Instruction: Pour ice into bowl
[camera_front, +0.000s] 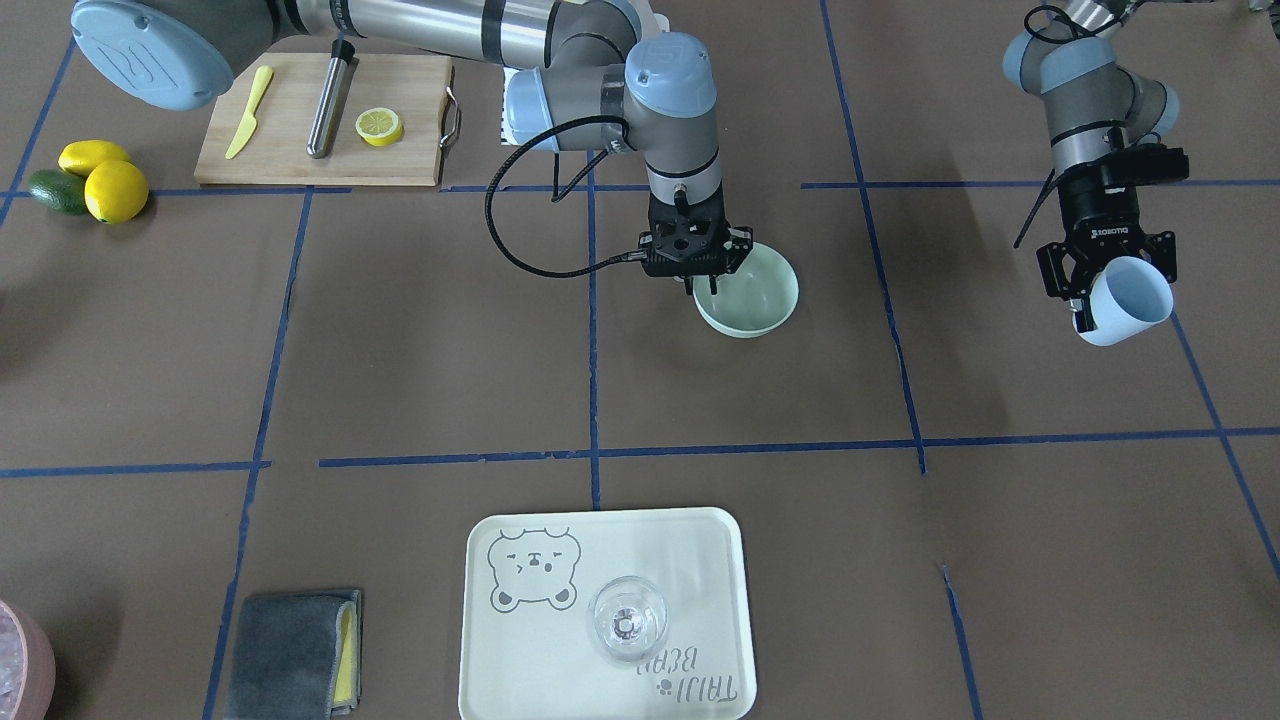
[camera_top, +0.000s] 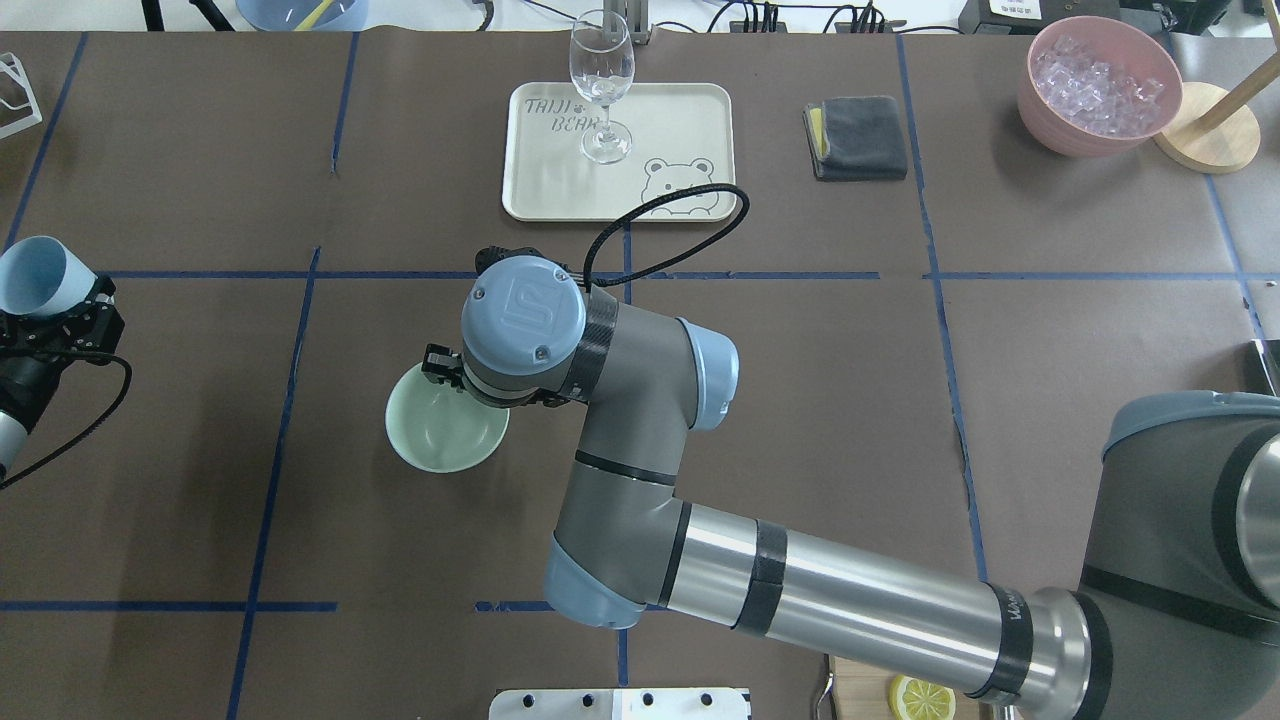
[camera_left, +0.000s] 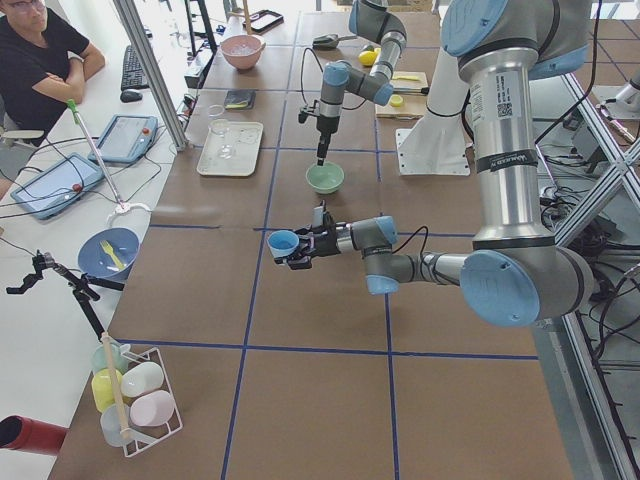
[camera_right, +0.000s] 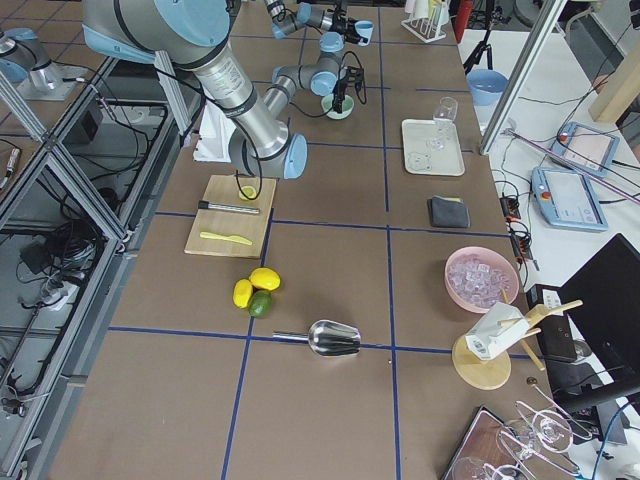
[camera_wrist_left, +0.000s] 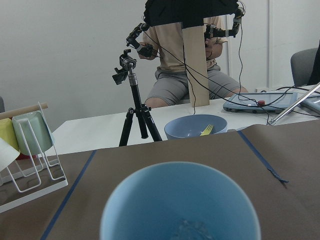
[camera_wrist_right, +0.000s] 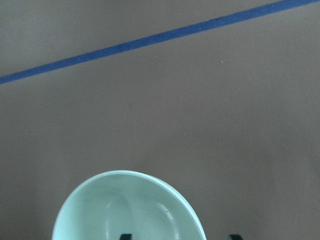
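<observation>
Left gripper: far to the left of the bowl, raised off the table, fingers clamped on the sides of the light blue cup.
Ice: a small glassy glint at the bottom of the held cup, seen from the left wrist; well apart from the bowl.
Bowl: pale mint green, standing upright on the brown table.
Right gripper: pointing straight down over the bowl's rim. In the right wrist view its fingertips stand apart, one over the bowl's inside and the other outside the rim. Whether either touches the bowl cannot be told.
Tray: cream, beyond the bowl and a little to its right, carrying an upright wine glass.
Grey cloth: folded, beyond the bowl, further right than the tray.
Pink bowl: furthest right of the bowl, near the table's far edge, heaped with more ice.
</observation>
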